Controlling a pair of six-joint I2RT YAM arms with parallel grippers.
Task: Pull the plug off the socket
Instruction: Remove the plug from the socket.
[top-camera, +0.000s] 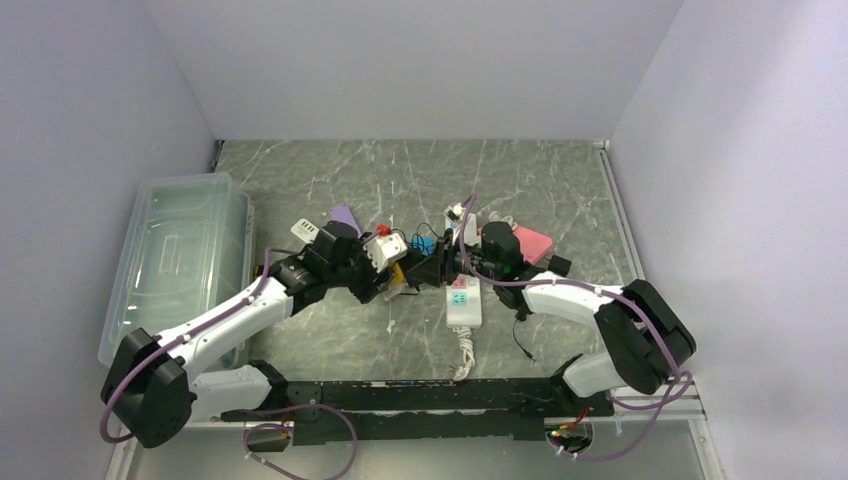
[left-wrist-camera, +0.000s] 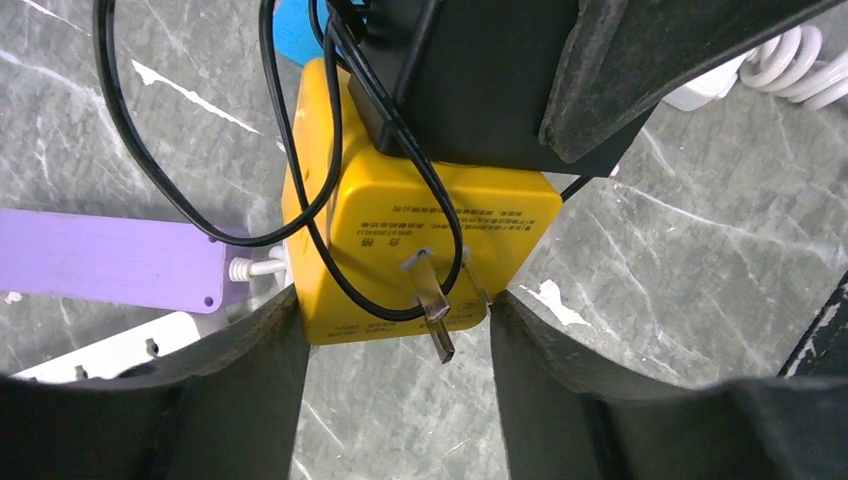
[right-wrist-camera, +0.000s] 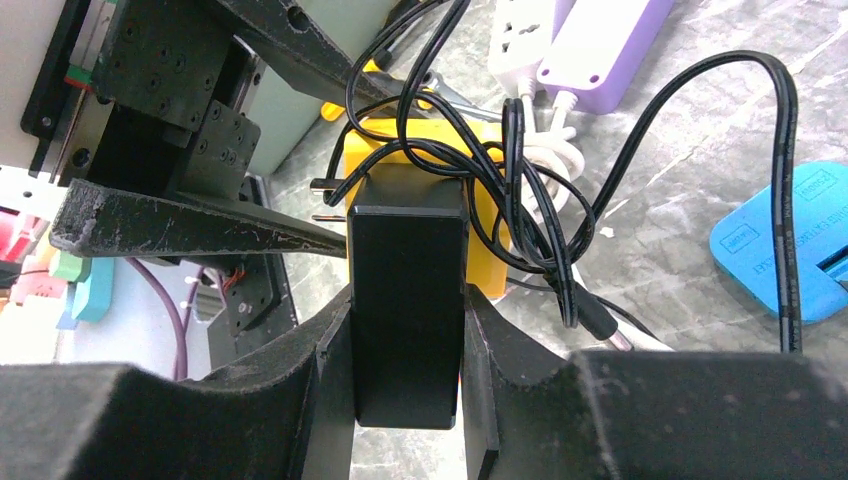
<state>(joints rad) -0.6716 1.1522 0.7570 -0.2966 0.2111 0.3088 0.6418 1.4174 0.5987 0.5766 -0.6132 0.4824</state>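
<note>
Black plug sits at lower centre of the right wrist view, pinched narrowly between the fingers of the right gripper. Just beyond it, touching, is the yellow socket cube, with the left gripper's jaws opening around its pronged end. A black cord loops over both. Farther off, at upper right, lie a white power strip and a purple power strip.

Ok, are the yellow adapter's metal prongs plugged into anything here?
No, in the left wrist view the three prongs of the yellow adapter stick out bare, with only the table behind them.
</note>
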